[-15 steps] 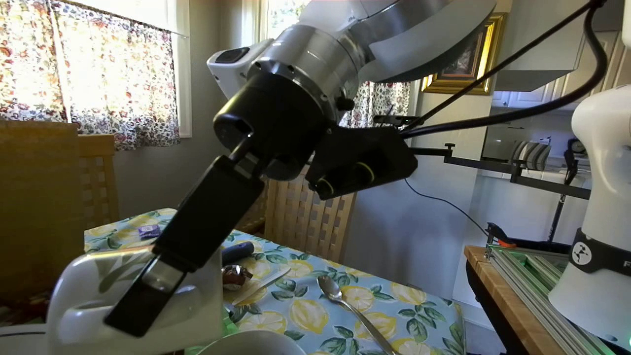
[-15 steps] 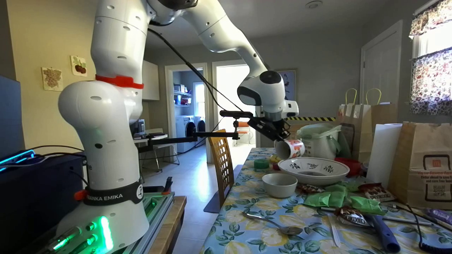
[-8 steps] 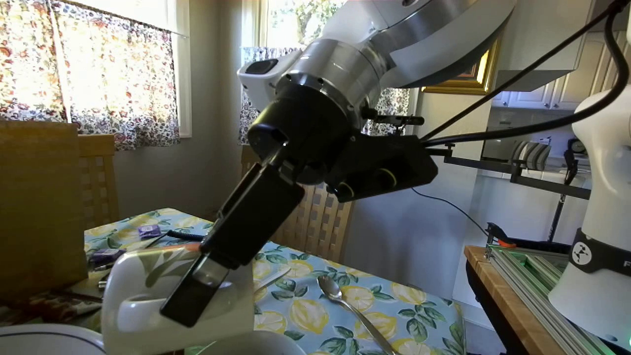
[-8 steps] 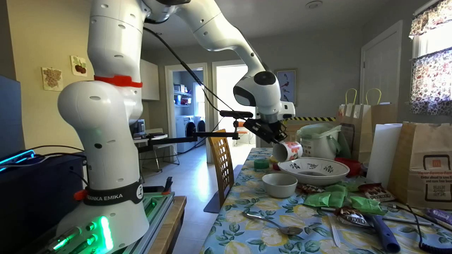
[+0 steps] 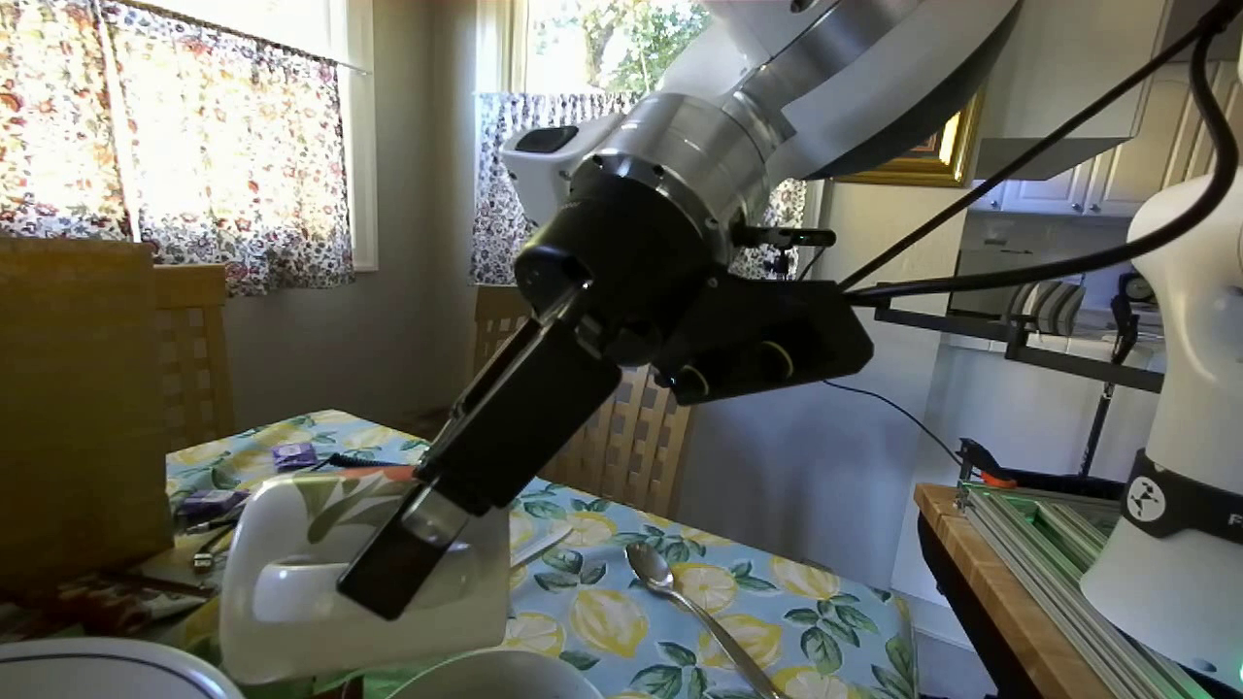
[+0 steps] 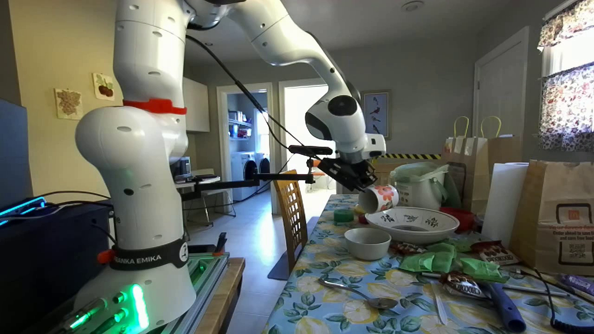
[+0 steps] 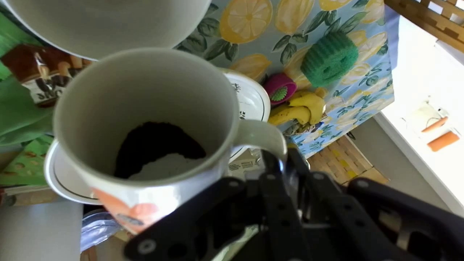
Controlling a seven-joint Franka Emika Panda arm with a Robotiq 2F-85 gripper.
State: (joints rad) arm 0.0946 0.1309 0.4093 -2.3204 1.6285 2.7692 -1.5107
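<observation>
We see that the gripper (image 7: 282, 163) is clamped on the handle (image 7: 259, 134) of a mug (image 7: 148, 98), one finger on each side of the handle's curve. In the wrist view the mug is to the left of the gripper, and its mouth opens toward the camera. Inside it we notice a dark mass (image 7: 156, 141) with uneven border and a paler patch (image 7: 166, 168) beside it; what they are, we cannot tell. In an exterior view a black fingertip (image 5: 398, 563) crosses in front of the mug, which is held at the low end of the gripper. In an exterior view we also see the mug tipped nearly on its side, with an orange-red flower (image 6: 385, 191) on its wall.

Around the mug we find several things on the lemon-patterned table (image 6: 357, 320). A wide bowl (image 6: 413, 237) with leaf ornaments shows partly behind the mug in the wrist view; whether the two touch, we cannot tell. A small pale bowl (image 6: 368, 250) stands just beside the wide one. Nearer to the camera lies a spoon (image 6: 379, 303). In the wrist view we see also a green ribbed object (image 7: 329, 59), a magenta object (image 7: 272, 84) and bananas (image 7: 308, 105), close to each other. Green packets (image 6: 434, 257) lie near the wide bowl, and a brown paper bag (image 6: 564, 218) stands near them.
</observation>
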